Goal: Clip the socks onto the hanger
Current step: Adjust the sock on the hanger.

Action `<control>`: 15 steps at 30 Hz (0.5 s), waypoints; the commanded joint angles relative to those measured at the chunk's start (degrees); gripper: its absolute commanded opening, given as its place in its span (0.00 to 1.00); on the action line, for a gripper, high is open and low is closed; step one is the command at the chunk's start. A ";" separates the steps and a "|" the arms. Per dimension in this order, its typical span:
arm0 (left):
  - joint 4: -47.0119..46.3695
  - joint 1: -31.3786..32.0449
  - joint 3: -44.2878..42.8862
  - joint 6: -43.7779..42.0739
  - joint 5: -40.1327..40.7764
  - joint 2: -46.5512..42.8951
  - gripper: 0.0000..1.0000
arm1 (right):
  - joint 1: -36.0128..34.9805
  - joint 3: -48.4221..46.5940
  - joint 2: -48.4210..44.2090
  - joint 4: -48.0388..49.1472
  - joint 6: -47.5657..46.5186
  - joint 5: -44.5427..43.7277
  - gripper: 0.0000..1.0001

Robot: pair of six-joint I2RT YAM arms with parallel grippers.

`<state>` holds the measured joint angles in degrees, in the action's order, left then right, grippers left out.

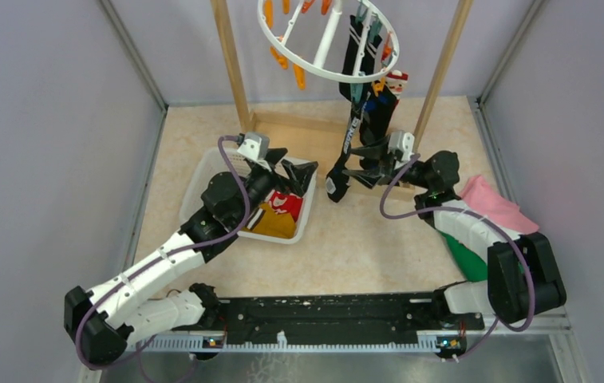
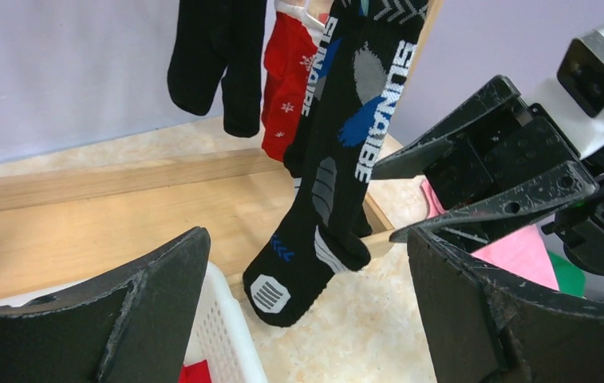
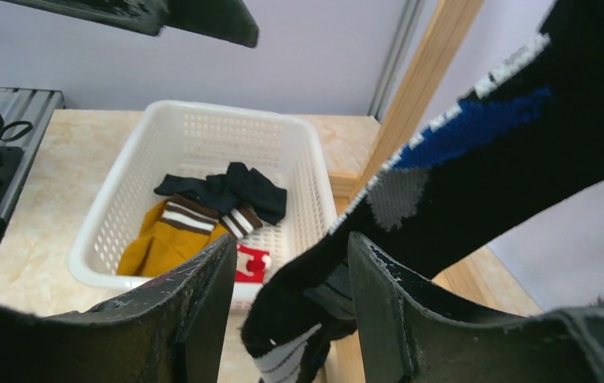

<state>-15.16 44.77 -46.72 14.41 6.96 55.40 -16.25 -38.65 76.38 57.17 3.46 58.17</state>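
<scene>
Top external: left jaws wide, empty, over basket (image 1: 193,185); right jaws half-open beside sock (image 1: 352,128).

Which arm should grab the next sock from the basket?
Left. The open left gripper hangs over the basket of loose socks; the right gripper is beside the hanging black sock.
</scene>
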 commanded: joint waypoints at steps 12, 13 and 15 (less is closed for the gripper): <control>-0.17 -0.83 -4.28 -2.02 -0.39 2.26 0.99 | -16.42 -3.51 -0.47 -15.07 -13.30 -22.16 0.36; -0.04 -0.83 -4.48 -1.98 -0.37 2.35 0.99 | -16.84 -4.01 -0.10 -15.34 -13.51 -22.68 0.36; 0.04 -0.90 -4.63 -1.93 -0.22 2.49 0.99 | -17.17 -4.57 0.26 -15.04 -13.38 -23.76 0.36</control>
<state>-14.70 44.21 -48.58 13.32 7.07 57.71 -32.05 -39.35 75.64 42.24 -7.53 40.16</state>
